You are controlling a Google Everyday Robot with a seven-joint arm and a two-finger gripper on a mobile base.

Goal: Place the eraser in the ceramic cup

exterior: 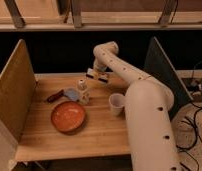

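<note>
My gripper (96,75) hangs above the back middle of the wooden table (104,135), at the end of the white arm that reaches in from the lower right. It is shut on the eraser (100,76), a small whitish bar with a dark end, held level above the table top. The ceramic cup (116,103), small, white and handleless, stands upright on the table to the right of and nearer than the gripper, right beside the arm's thick link. The cup's inside looks empty.
A small pale narrow-necked bottle (82,91) stands just left of and below the gripper. A blue-headed tool with a red handle (64,94) lies left of it. An orange plate (68,116) sits at front left. Upright panels flank the table at left (11,95) and right (161,65).
</note>
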